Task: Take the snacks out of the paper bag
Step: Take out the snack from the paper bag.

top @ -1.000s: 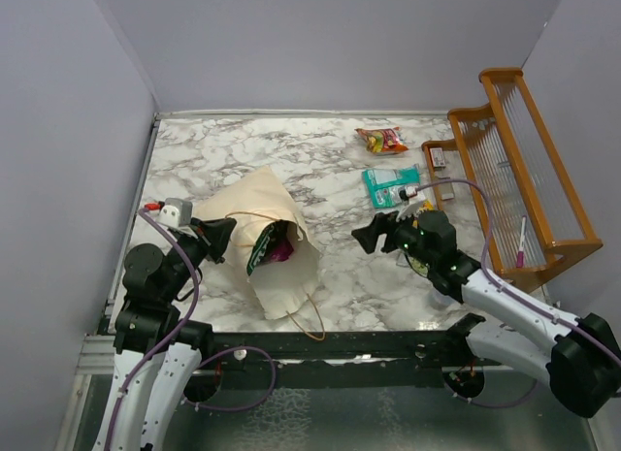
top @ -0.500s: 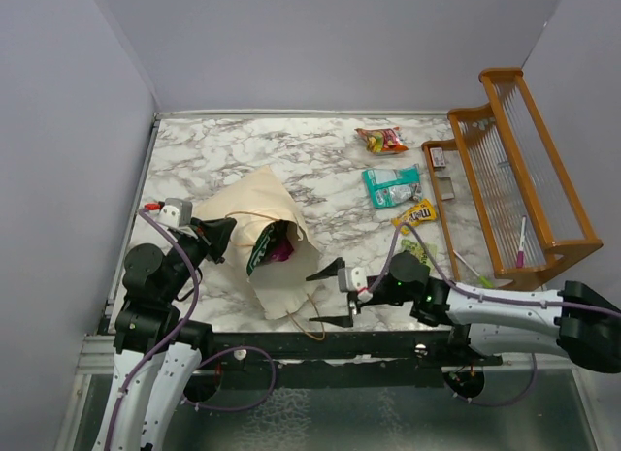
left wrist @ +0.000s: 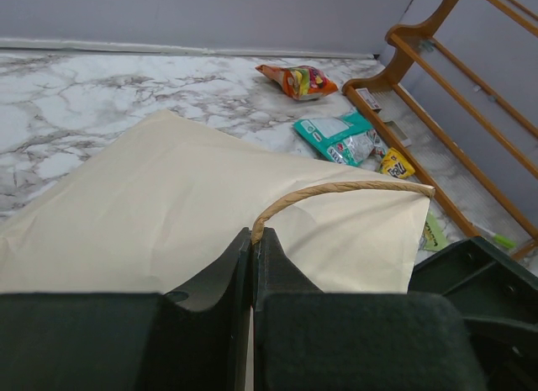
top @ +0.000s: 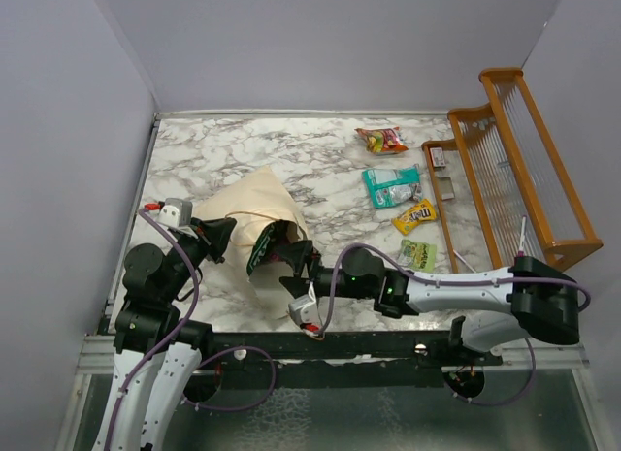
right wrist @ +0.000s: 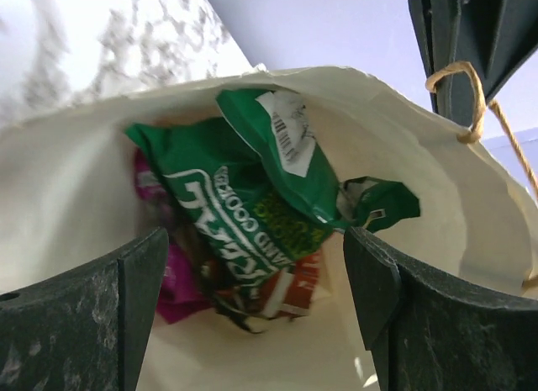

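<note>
The cream paper bag (top: 254,204) lies on its side at the left, mouth facing the near right. My left gripper (top: 225,236) is shut on its tan loop handle (left wrist: 336,191), with the bag's side (left wrist: 168,223) spread in front. My right gripper (top: 296,269) is open at the bag's mouth. Inside the paper bag (right wrist: 420,198) I see a green chip bag (right wrist: 252,206), a purple bag (right wrist: 172,273) and a red packet (right wrist: 294,282), between my fingers. On the table lie a red-orange candy pack (top: 381,140), a teal packet (top: 391,186), yellow M&M's (top: 415,216) and a small green pack (top: 418,253).
A wooden rack (top: 524,170) stands along the right side, with pens in and beside it. A second bag handle (top: 312,325) loops toward the near table edge. Walls close in on the left and back.
My right arm has swung from the right side of the table, leaving the yellow M&M's there, across to the bag's mouth. My left gripper has held still on the handle.
</note>
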